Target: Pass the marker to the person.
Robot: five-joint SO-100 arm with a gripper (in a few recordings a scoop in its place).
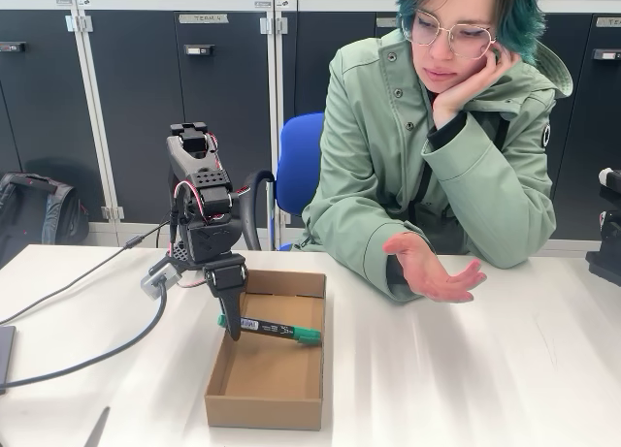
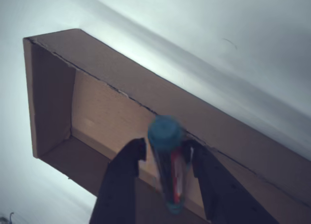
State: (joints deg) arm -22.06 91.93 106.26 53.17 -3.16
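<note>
White table point(image 1: 505, 369), dark cabinets point(image 1: 146, 108) behind

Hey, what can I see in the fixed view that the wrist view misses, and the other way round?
Fixed view alone: the person in a sage-green jacket sitting behind the white table, one open palm held out above it, the blue chair, and the black arm's body.

Wrist view alone: a close look down the black marker with green cap, gripped between the two dark fingers.

Both: the end effector shut on the marker above the shallow brown cardboard box.
</note>
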